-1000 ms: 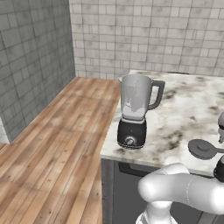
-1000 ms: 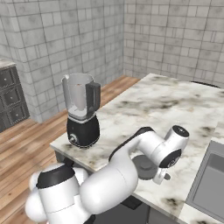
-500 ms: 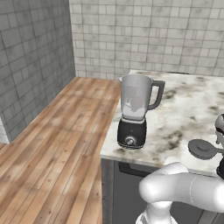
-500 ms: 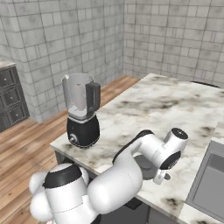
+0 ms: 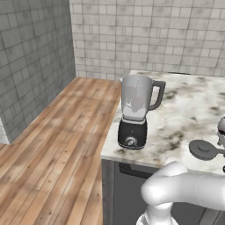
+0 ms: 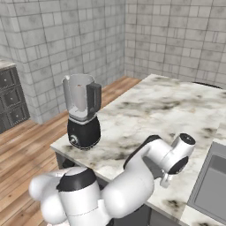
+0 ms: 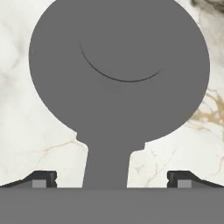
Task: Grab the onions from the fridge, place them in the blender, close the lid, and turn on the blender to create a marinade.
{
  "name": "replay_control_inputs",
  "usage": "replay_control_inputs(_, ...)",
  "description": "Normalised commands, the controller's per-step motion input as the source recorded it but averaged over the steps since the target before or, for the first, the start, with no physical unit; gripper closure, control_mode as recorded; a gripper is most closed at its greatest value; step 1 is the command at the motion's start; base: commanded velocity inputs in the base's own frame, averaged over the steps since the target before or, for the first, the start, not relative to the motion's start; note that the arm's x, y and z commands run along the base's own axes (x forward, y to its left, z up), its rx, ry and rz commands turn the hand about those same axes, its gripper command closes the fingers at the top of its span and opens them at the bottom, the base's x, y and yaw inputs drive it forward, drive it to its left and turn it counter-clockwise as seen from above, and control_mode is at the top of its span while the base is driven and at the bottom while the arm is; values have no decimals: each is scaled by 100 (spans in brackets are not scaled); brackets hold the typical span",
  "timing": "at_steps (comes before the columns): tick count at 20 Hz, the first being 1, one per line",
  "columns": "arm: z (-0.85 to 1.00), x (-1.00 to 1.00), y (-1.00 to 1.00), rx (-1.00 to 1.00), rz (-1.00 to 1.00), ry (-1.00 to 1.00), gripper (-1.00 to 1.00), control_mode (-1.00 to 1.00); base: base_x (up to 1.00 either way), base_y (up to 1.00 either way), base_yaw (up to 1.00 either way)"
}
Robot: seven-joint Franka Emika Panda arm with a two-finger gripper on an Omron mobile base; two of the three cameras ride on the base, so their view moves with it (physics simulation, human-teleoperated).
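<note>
- The lid (image 5: 205,149) lies flat on the marble tabletop (image 5: 184,110), well to the right of the blender (image 5: 134,112) as the left base view shows it, near the tabletop's front edge.
- In the hand view the lid (image 7: 119,70) is a dark grey disc with a tab reaching down toward the camera, between the two finger tips.
- The hand (image 7: 112,179) hovers over the lid with its fingers (image 7: 43,178) spread wide on either side of the tab, pinching nothing.
- The blender stands upright near the tabletop's left front corner, its clear jar uncovered, handle to the right, knob facing forward on the black base.
- The tabletop is white marble with grey and brownish veins; a sink (image 6: 211,183) is set into it at the right of the right base view.
- A wooden plank floor (image 5: 57,145) runs beside the tabletop, up to grey tiled walls (image 5: 145,35).
- Dark drawers (image 6: 11,101) stand by the left wall.
</note>
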Motion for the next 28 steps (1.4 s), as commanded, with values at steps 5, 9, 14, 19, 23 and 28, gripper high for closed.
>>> replay_control_inputs(5,-16,23,-4,0,0,0,-100,-100,0,0,0)
replay_control_inputs(9,-15,21,0,0,0,4,-100,-100,0,0,0)
replay_control_inputs(14,-18,9,1,0,0,6,-100,-100,0,0,0)
replay_control_inputs(19,-15,0,10,0,0,7,-100,-100,0,0,0)
replay_control_inputs(23,-8,0,20,0,0,8,-100,-100,0,0,0)
replay_control_inputs(28,-4,0,27,-1,0,8,-100,-100,0,0,0)
